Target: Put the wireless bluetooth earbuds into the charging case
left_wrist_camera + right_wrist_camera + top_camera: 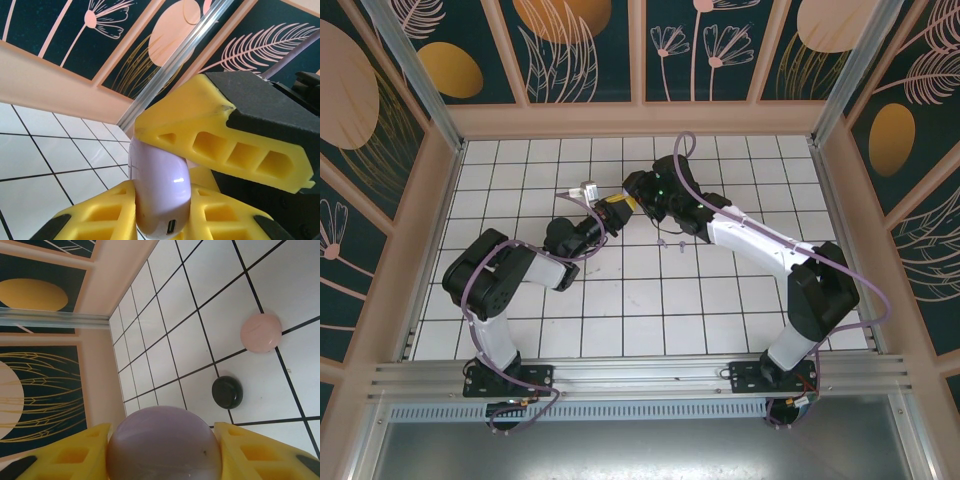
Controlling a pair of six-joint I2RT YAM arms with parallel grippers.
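Observation:
A lavender charging case [160,185], smooth and rounded with a small port at its lower end, hangs above the table between both grippers. My left gripper [161,196] is shut on its lower part, one yellow finger [102,215] on each side. My right gripper [162,434] is shut on the same case [164,445], and one of its fingers [220,145] lies across the case's top in the left wrist view. From above, the left gripper [617,211] and right gripper [642,190] meet mid-table. Two tiny earbuds [672,243] lie on a tile just in front of them.
A pink round case [261,333] and a black round case [227,392] rest on the white grid table [170,345] beyond the right gripper. A small pale object [586,187] sits left of the grippers. The pen's walls [450,160] enclose the table.

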